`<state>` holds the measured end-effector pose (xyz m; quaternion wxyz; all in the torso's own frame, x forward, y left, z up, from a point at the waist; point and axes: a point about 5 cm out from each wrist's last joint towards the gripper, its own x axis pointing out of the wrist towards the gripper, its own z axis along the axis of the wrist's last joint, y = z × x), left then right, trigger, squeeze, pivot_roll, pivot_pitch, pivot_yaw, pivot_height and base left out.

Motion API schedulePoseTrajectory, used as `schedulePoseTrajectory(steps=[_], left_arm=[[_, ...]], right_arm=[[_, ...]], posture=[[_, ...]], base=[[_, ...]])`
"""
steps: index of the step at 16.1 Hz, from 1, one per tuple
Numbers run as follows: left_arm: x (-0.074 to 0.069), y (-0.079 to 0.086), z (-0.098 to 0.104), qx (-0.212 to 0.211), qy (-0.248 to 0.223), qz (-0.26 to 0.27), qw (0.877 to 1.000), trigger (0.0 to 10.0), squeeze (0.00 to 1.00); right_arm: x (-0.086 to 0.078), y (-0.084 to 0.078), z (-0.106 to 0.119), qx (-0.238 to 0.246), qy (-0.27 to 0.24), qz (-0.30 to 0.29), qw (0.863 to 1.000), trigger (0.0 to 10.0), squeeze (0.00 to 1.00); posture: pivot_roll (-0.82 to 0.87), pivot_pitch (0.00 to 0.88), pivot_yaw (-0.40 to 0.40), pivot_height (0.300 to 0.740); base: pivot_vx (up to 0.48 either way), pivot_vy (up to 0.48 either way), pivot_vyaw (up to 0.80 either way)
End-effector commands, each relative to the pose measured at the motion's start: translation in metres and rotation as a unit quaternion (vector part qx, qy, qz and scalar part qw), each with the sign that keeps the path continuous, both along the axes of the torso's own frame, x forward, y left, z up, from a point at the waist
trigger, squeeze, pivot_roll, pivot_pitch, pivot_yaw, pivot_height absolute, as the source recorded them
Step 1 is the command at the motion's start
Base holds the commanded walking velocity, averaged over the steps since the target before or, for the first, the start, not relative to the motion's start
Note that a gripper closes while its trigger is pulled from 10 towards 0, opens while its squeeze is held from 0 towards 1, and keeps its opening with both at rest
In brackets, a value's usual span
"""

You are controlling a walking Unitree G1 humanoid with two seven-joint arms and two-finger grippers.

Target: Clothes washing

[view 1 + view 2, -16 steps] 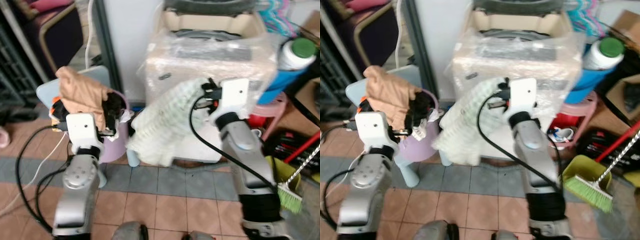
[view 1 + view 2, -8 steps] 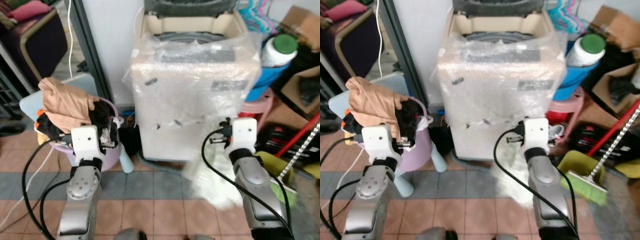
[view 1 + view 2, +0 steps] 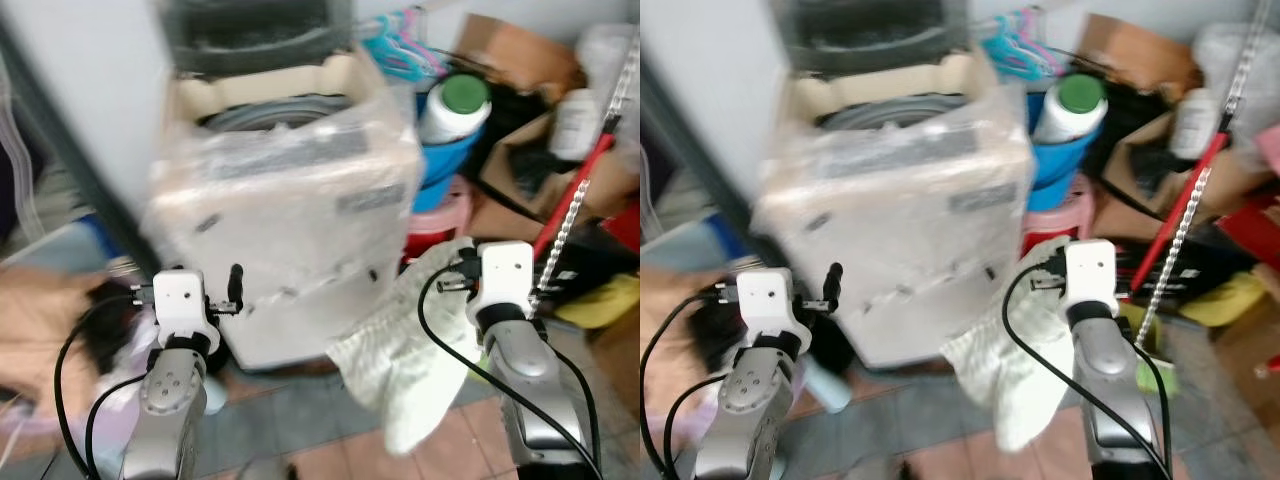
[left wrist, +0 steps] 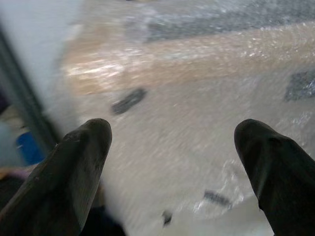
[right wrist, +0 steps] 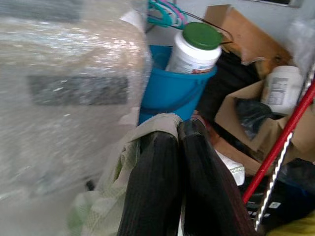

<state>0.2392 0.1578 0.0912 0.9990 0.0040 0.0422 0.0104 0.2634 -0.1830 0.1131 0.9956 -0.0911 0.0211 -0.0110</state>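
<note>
A top-loading washing machine (image 3: pixel 290 190), wrapped in bubble wrap with its lid up, stands in front of me. My right gripper (image 5: pixel 176 135) is shut on a pale green-white cloth (image 3: pixel 400 360), which hangs by the machine's front right corner. My left gripper (image 4: pixel 172 137) is open and holds nothing, its fingers pointing at the machine's front left side (image 4: pixel 162 162). A blurred heap of tan and dark clothes (image 3: pixel 40 330) lies at the far left.
Right of the machine are a blue bucket (image 3: pixel 450 150) holding a white bottle with a green cap (image 3: pixel 455 100), a pink stool (image 3: pixel 440 225), cardboard boxes (image 3: pixel 520 60), a red broom handle (image 3: pixel 570 200) and hangers (image 3: pixel 395 55). Tiled floor lies below.
The view has swung to the right and is blurred. The cloth, low near the floor half a second ago, now hangs no higher beside the machine's front, still in my right gripper.
</note>
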Motion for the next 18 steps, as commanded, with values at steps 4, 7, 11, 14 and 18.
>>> schedulePoseTrajectory(steps=[4, 7, 11, 14, 18], left_arm=[[0.004, -0.001, 0.007, 0.014, -0.026, -0.009, 1.0, 10.0, 0.0], [-0.012, 0.011, 0.0, 0.024, -0.024, 0.014, 0.999, 10.0, 0.0], [-0.016, 0.017, -0.005, 0.03, -0.016, 0.013, 0.999, 10.0, 0.0], [-0.013, 0.014, -0.003, 0.024, -0.019, 0.011, 0.999, 10.0, 0.0], [-0.012, 0.012, -0.007, 0.012, -0.006, 0.006, 1.0, 10.0, 0.0]], right_arm=[[0.002, 0.008, 0.006, 0.009, -0.016, 0.021, 1.0, 10.0, 0.0], [-0.01, 0.0, 0.0, 0.001, -0.004, 0.023, 1.0, 10.0, 0.0], [-0.012, 0.001, -0.004, 0.001, 0.009, 0.026, 1.0, 10.0, 0.0], [-0.011, 0.002, -0.002, 0.002, 0.006, 0.028, 1.0, 10.0, 0.0], [-0.015, -0.001, -0.003, 0.001, 0.011, 0.025, 1.0, 10.0, 0.0]], posture=[[-0.05, 0.0, 0.061, 0.74], [-0.05, 0.0, 0.039, 0.74], [-0.05, 0.0, 0.036, 0.74], [-0.05, 0.0, 0.036, 0.74], [-0.06, 0.0, 0.035, 0.74]], base=[[0.0, 0.0, -0.8], [0.0, 0.0, 0.0], [0.0, -0.207, -0.33], [0.0, -0.399, -0.8], [0.0, -0.067, -0.2]])
